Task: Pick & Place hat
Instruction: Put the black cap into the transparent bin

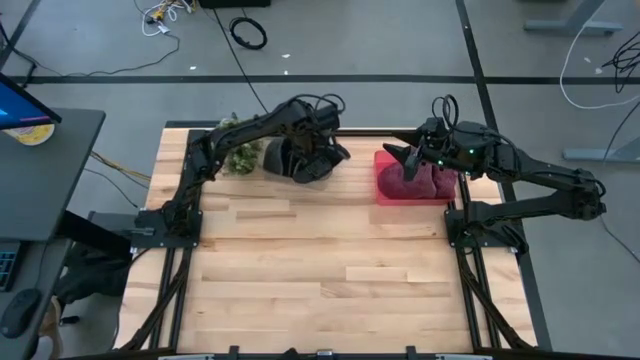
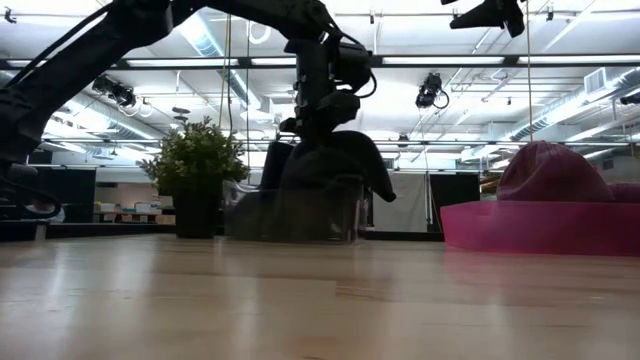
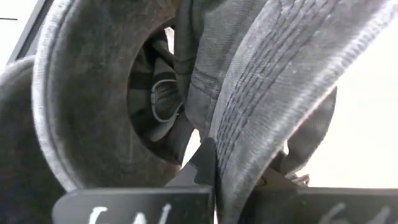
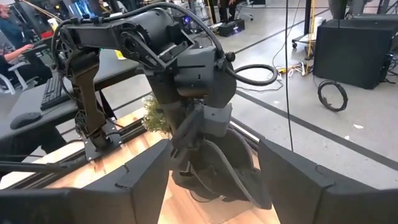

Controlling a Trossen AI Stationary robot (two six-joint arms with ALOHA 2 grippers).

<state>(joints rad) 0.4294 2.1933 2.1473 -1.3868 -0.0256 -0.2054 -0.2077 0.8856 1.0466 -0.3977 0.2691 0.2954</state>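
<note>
Wooden desk spread nearest; toward 11 o'clock the left gripper had its fingers pinching a dark hat over a clear bin. At 1 o'clock, the right gripper, fingers spread, hovered over a pink tray.

This is a big robot lab or workshop, not a home. The wooden table sits on a bare grey concrete floor with dark lines on it. Loose cables lie on the floor. A desk with a screen stands beside the table, and a keyboard and a mouse rest on the same desk. The high ceiling has long strip lights, pipes and ducts. A person sits at a desk far back. A black cabinet stands on the floor. A small potted plant sits on the table.
</note>
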